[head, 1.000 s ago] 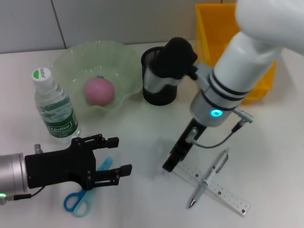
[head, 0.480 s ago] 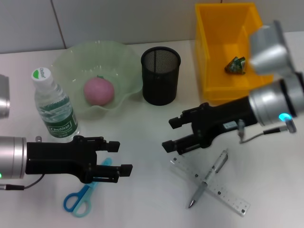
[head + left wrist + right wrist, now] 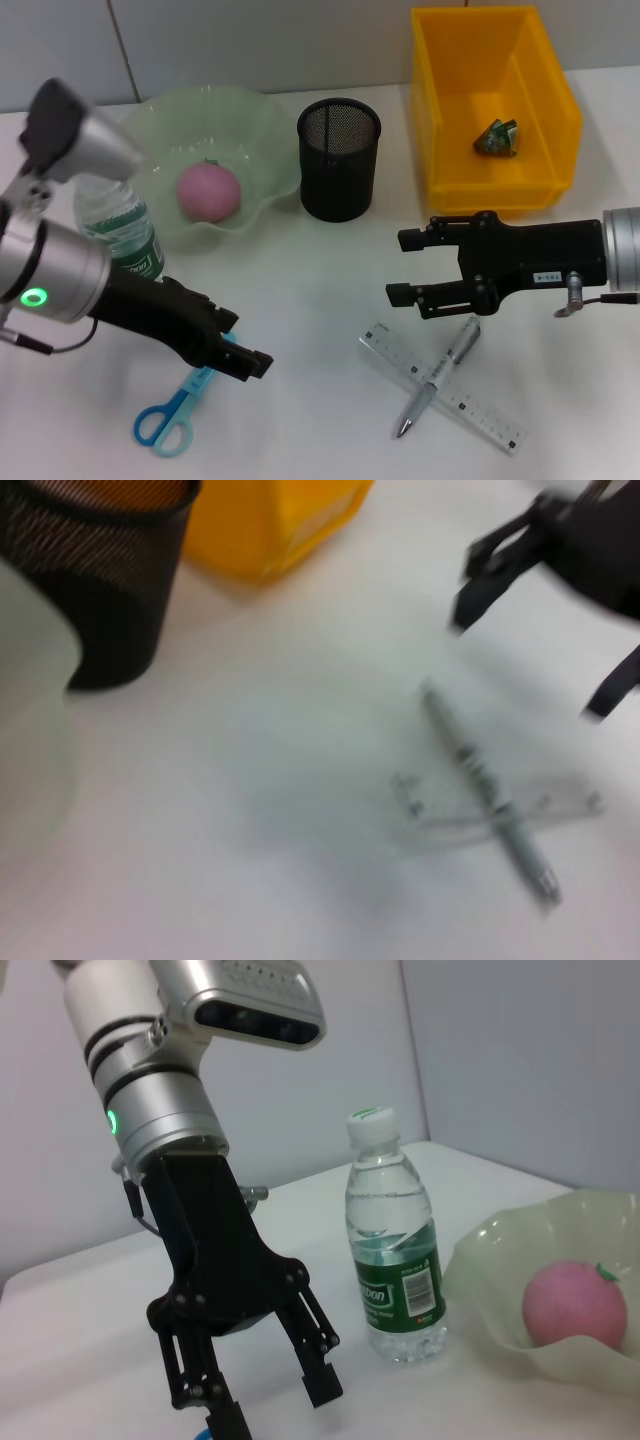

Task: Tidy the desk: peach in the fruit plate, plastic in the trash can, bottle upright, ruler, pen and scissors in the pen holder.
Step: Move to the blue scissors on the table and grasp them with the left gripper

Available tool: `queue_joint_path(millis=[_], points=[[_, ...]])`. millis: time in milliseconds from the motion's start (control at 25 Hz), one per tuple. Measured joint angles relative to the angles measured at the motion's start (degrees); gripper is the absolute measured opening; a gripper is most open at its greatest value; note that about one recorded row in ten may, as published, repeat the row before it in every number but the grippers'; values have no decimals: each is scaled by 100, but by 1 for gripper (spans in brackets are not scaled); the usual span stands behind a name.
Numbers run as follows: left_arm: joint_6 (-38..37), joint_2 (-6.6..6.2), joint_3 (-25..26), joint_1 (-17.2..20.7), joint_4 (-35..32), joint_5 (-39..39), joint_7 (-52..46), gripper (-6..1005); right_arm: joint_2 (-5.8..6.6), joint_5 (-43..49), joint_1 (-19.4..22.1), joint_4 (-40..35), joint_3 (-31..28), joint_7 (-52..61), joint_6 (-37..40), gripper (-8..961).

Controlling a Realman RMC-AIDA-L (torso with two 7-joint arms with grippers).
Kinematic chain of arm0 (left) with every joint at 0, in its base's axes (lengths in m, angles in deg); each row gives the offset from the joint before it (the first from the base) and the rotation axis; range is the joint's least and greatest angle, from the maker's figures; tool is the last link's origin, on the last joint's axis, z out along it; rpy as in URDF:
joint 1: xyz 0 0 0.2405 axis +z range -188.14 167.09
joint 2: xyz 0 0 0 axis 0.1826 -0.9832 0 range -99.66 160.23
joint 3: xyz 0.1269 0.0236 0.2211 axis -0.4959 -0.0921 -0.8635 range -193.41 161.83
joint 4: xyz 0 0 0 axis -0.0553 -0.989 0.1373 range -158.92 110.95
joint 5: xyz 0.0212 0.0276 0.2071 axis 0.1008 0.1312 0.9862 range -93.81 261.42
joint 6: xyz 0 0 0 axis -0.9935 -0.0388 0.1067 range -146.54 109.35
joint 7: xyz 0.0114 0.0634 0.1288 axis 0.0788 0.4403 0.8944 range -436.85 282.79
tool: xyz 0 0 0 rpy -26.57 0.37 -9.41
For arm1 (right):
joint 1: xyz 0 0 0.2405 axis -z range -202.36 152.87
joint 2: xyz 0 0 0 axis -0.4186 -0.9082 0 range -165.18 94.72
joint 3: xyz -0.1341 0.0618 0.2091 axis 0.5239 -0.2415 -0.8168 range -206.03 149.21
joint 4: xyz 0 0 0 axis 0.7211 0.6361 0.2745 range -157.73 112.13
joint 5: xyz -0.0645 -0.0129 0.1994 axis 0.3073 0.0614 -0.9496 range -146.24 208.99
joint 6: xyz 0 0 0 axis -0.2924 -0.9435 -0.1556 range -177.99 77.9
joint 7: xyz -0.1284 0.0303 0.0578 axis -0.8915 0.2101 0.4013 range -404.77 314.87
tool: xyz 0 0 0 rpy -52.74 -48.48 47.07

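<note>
Head view: left claw (image 3: 237, 350) apart above scissors (image 3: 175, 411); right claw (image 3: 408, 267) apart beside ruler (image 3: 443, 385).

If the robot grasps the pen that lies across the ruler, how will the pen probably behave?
The pen looks round and slim, so it may roll once nudged. It lies crossed over the clear ruler, touching it, so lifting or pushing it could shift the ruler too. Its barrel looks smooth and shiny, so it could slip between the jaws of the right gripper.
</note>
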Motion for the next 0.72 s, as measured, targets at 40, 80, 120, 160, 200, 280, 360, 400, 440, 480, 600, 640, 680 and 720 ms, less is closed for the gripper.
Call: queue_joint_path(millis=[40, 80, 120, 160, 200, 280, 360, 400, 440, 480, 600, 640, 680, 720], points=[[0, 0, 0, 0, 0, 0, 0, 796, 7, -2, 11, 0, -16, -27, 9, 768], [0, 0, 0, 0, 0, 0, 0, 796, 12, -4, 18, -3, -27, -50, 25, 768], [-119, 12, -472, -315, -548, 706, -994, 796, 21, -7, 19, -11, -35, -64, 50, 768], [-119, 12, -472, -315, -548, 706, -994, 796, 28, -8, 21, -22, -44, -72, 82, 768], [-227, 27, -611, -577, -628, 1099, -1475, 796, 37, -10, 23, -34, -57, -78, 109, 768], [-227, 27, -611, -577, -628, 1099, -1475, 796, 68, -12, 25, -41, -86, -106, 152, 768], [-323, 61, -984, -1116, -579, 1780, -2342, 796, 79, -13, 26, -41, -107, -128, 155, 769], [-323, 61, -984, -1116, -579, 1780, -2342, 796, 81, -14, 26, -43, -138, -139, 155, 769], [-323, 61, -984, -1116, -579, 1780, -2342, 796, 81, -14, 26, -43, -138, -139, 155, 769], [-322, 68, -1051, -1264, -469, 1878, -2546, 796, 89, -15, 25, -47, -236, -154, 162, 769], [-319, 69, -1078, -1372, -351, 1892, -2690, 796, 114, -17, 7, -41, -312, -160, 194, 769], [-245, 71, -1151, -1515, -139, 1881, -3015, 796, 125, -17, -6, -30, -335, -160, 214, 768], [-180, 74, -1186, -1550, -57, 1879, -3115, 796, 140, -19, -29, -9, -363, -161, 264, 768], [-180, 74, -1186, -1550, -57, 1879, -3115, 796, 140, -19, -29, -9, -363, -161, 264, 768]])
